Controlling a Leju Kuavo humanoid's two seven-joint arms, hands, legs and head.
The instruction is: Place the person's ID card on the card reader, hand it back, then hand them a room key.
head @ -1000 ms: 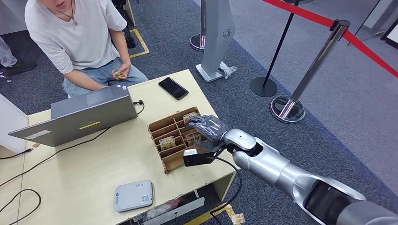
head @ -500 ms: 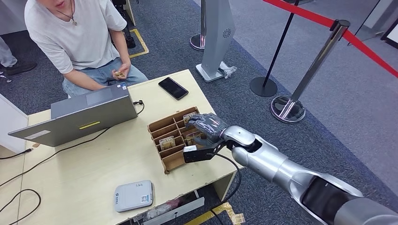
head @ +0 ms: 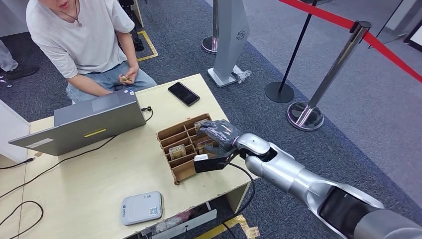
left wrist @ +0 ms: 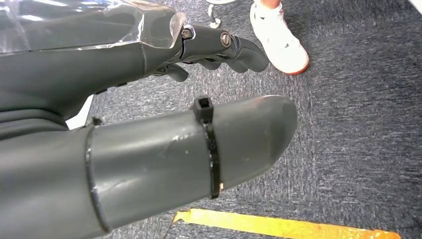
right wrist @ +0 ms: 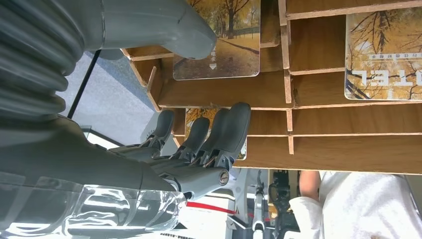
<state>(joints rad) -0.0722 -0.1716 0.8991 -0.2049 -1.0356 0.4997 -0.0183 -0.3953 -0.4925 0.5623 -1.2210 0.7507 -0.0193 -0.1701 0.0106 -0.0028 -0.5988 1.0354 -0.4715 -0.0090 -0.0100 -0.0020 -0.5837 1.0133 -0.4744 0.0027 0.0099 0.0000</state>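
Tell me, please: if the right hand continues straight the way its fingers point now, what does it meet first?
Probably a room key card standing in the wooden organizer; the right hand has its fingers right at it, though contact is unclear.

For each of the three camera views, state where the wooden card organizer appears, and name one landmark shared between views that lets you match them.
Head view: the wooden card organizer sits on the table's right part, under the right hand.
Left wrist view: not in it; carpet floor and the left hand.
Right wrist view: its slots span the picture beyond the fingers.
Shared landmark: the autumn-tree room key cards.
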